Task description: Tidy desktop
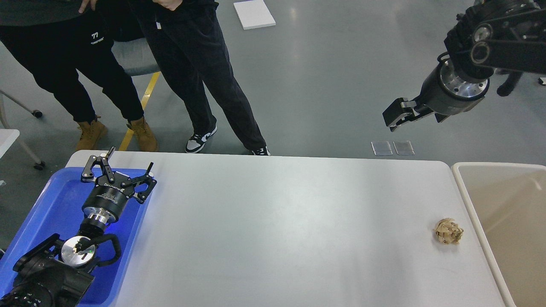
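The desktop [277,221] is a wide white-grey tabletop. A crumpled brown paper ball [448,231] lies on it near the right edge, close to the beige bin [463,187]. My left gripper [128,161] is open and empty, hovering over the far right part of the blue tray [47,204] at the table's left end. My right gripper [396,115] is raised high beyond the table's far right corner, well above and behind the paper ball; its fingers are open and hold nothing.
Two people stand beyond the far edge on the left, their legs [213,85] close to the table. Two small clear plates [392,147] lie on the floor behind the table. A white board [254,14] lies on the floor further back.
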Available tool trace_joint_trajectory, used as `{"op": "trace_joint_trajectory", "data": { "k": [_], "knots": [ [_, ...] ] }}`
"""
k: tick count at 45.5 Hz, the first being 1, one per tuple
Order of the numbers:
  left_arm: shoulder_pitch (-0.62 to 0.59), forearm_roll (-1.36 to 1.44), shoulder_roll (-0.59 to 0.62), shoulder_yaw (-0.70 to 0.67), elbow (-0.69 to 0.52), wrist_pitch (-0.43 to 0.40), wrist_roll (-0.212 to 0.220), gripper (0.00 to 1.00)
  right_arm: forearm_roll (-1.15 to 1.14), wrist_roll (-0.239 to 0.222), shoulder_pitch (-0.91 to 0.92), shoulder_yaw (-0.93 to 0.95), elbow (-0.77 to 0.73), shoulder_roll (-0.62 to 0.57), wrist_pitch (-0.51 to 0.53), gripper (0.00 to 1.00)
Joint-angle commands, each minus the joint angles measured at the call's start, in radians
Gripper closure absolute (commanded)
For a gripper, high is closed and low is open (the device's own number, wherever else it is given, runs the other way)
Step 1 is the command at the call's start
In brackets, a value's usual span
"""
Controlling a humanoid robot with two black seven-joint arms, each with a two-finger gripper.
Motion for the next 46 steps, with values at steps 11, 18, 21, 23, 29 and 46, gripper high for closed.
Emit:
{"op": "trace_joint_trajectory", "data": {
  "k": [11,18,21,23,29,46],
  "knots": [
    [0.000,0.001,0.000,0.000,0.000,0.000,0.001,0.00,0.095,0.040,0.052,-0.232,0.059,0.148,0.026,0.00],
    [0.000,0.001,0.000,0.000,0.000,0.000,0.001,0.00,0.153,0.043,0.052,-0.283,0.068,0.153,0.021,0.00],
    [0.000,0.001,0.000,0.000,0.000,0.000,0.001,0.00,0.178,0.042,0.052,-0.300,0.069,0.154,0.018,0.00],
    [0.000,0.001,0.000,0.000,0.000,0.000,0.001,0.00,0.181,0.042,0.051,-0.312,0.074,0.154,0.020,0.00],
    [0.000,0.001,0.000,0.000,0.000,0.000,0.001,0.00,0.195,0.042,0.054,-0.349,0.076,0.148,0.021,0.00],
    [0.000,0.001,0.000,0.000,0.000,0.000,0.001,0.00,0.267,0.042,0.046,-0.394,0.077,0.148,0.027,0.00]
  ]
}}
